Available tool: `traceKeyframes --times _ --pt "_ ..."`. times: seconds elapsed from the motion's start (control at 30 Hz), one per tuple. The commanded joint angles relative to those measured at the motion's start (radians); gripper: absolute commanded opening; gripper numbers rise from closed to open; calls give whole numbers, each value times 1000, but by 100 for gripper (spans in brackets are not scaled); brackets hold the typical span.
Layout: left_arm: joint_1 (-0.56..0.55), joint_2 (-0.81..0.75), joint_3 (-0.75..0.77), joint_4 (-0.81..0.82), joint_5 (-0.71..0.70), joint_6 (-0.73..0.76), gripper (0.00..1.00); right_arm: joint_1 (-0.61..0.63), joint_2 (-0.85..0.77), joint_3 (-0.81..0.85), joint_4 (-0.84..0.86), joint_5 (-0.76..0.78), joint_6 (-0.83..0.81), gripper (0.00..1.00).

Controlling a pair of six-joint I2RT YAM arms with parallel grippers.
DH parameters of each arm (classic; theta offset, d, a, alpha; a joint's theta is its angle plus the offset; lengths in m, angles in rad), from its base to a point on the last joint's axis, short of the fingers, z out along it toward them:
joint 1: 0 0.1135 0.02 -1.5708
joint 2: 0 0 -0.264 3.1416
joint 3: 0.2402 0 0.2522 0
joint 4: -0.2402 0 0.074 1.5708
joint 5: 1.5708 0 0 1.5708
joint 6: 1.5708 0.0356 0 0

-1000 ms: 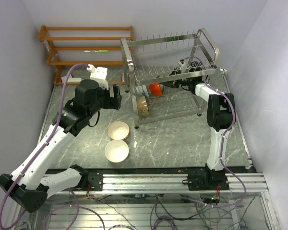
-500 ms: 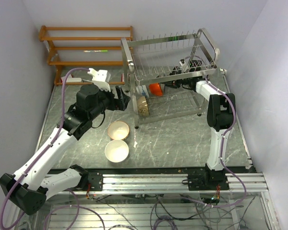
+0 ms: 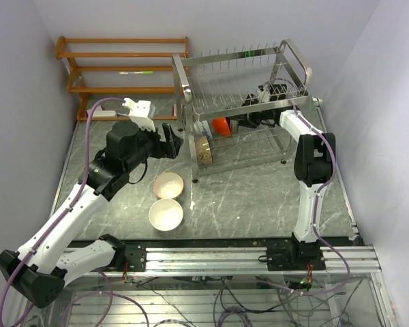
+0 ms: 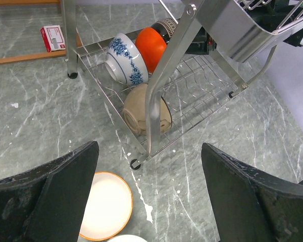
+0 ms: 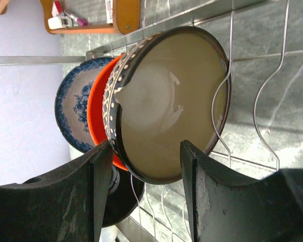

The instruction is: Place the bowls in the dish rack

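Observation:
The dish rack (image 3: pixel 184 82) stands at the back. Its lower tier holds the olive-brown bowl (image 3: pixel 204 150), the blue-and-white bowl (image 4: pixel 125 58), the red-orange bowl (image 3: pixel 221 126) and the dark bowl (image 5: pixel 166 101), all on edge. The cream-tan bowl (image 3: pixel 169 184) and the white bowl (image 3: pixel 165 214) sit on the table. My left gripper (image 3: pixel 175 139) is open and empty, above the table beside the rack's left end. My right gripper (image 5: pixel 144 146) is open inside the lower tier, and the dark bowl's lower rim shows between its fingers.
An orange wooden shelf (image 3: pixel 123 65) stands at the back left, with a small red-and-white box (image 4: pixel 52 38) by its foot. The rack's corner post (image 4: pixel 159 96) and foot are just ahead of my left gripper. Purple walls close in both sides.
My left gripper has moved right toward the rack's left end and stayed open. My right arm has shifted slightly inside the lower tier.

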Motion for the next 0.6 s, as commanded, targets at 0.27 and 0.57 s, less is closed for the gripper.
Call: traceKeyframes --times 0.27,0.57 --pt "-9 -11 16 -12 -31 30 93 -42 -16 -11 61 228 -57 55" --pt "-9 -7 17 -18 -43 32 93 -45 -41 -31 20 336 -105 59"
